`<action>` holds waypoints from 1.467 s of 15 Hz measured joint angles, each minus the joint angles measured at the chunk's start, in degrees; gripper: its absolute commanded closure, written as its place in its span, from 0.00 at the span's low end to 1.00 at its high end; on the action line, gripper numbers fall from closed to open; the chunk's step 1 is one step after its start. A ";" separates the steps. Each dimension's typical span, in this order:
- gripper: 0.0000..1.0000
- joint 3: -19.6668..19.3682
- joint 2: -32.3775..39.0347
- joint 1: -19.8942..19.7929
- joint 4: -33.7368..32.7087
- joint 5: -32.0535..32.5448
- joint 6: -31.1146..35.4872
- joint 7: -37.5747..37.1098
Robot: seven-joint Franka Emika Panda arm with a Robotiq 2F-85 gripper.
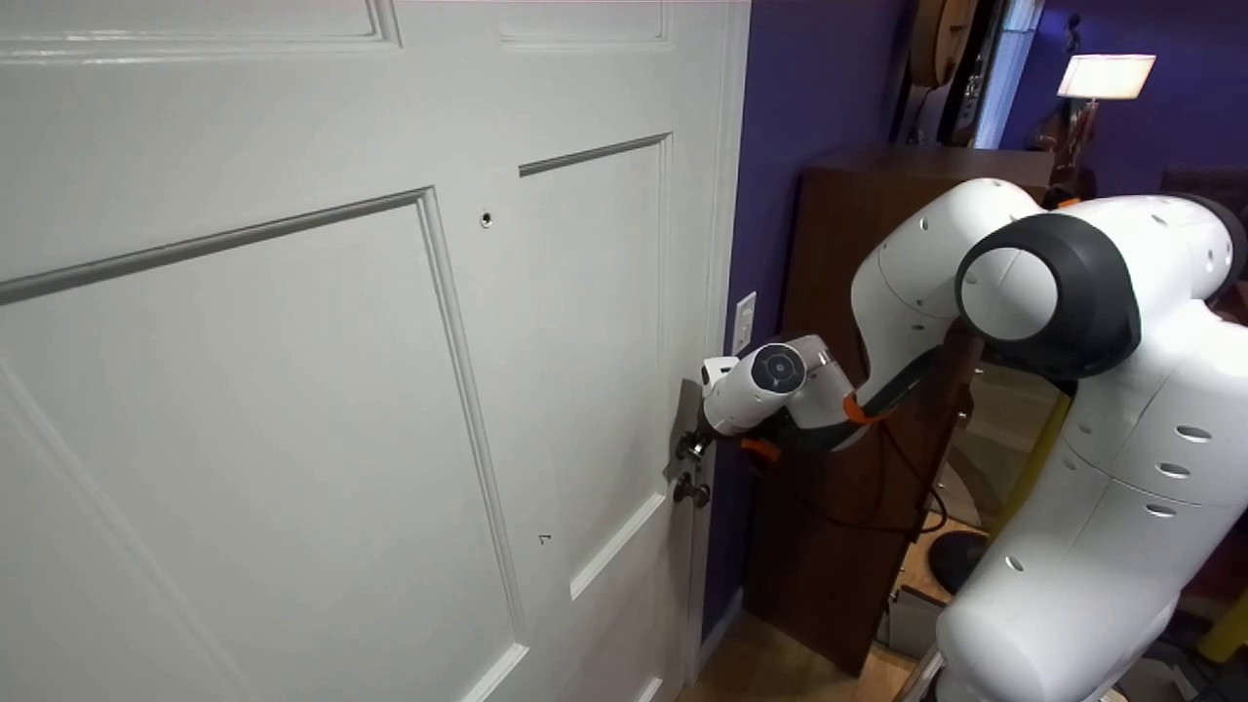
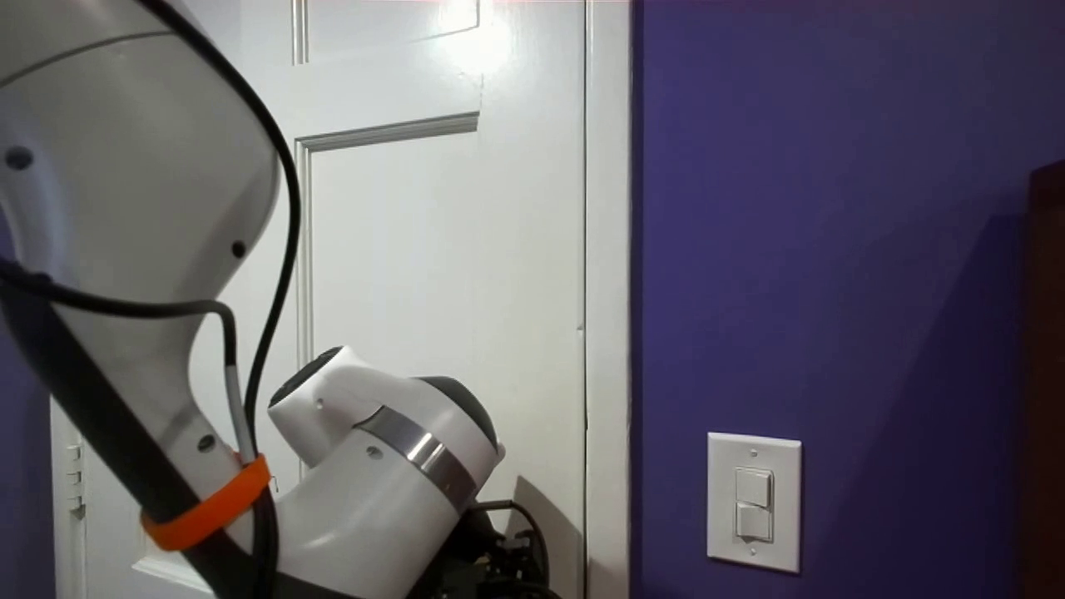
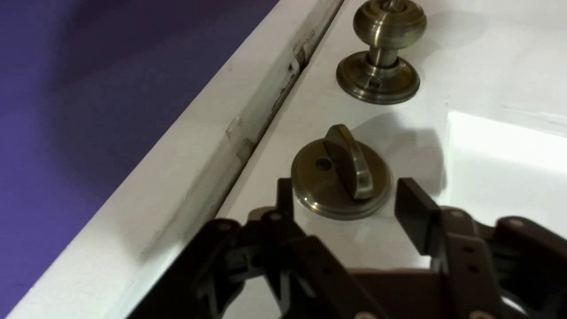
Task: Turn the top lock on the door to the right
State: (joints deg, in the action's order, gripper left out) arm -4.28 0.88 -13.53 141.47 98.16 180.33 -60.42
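Top lock on the white door: sitting just ahead of the pincer and, in the wrist view, between its two fingers. Holding those fingers parted and gripping nothing, probably spacing them wider than the thumb-turn so as to straddle it before pinching its flat faces. Judging from this, lining up, not yet turning. On the thumb-turn's part, standing proud of a round plate and slanting slightly across the gap, so likely needing a small wrist roll for a flush grip. Touching the plate with the fingertips or not: cannot tell. Leaving the doorknob beyond the lock, apart from the fingers, presumably for an unhindered twist. Having the door frame near one finger, perhaps risking a scrape while turning to the right.
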 measured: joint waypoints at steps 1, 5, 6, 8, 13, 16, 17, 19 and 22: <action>0.77 0.00 0.10 0.00 -0.13 0.94 0.04 -1.15; 0.33 0.00 1.06 0.00 -0.23 3.67 0.13 -4.91; 0.30 0.01 1.43 0.00 -0.26 4.30 0.13 -5.69; 0.29 0.07 2.06 0.01 -0.76 6.18 0.17 -7.75; 0.74 0.85 2.78 0.02 -3.45 13.01 0.73 -15.15; 0.94 1.34 3.41 -0.04 -4.46 16.29 0.76 -19.22; 0.99 1.35 3.48 -0.11 -4.61 17.54 0.77 -20.56; 0.98 1.73 3.93 -0.10 -4.91 19.48 0.80 -22.92; 0.96 1.95 3.96 -0.14 -5.26 21.85 0.81 -26.06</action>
State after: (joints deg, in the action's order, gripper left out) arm -2.32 4.84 -13.67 136.21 120.01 181.14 -86.48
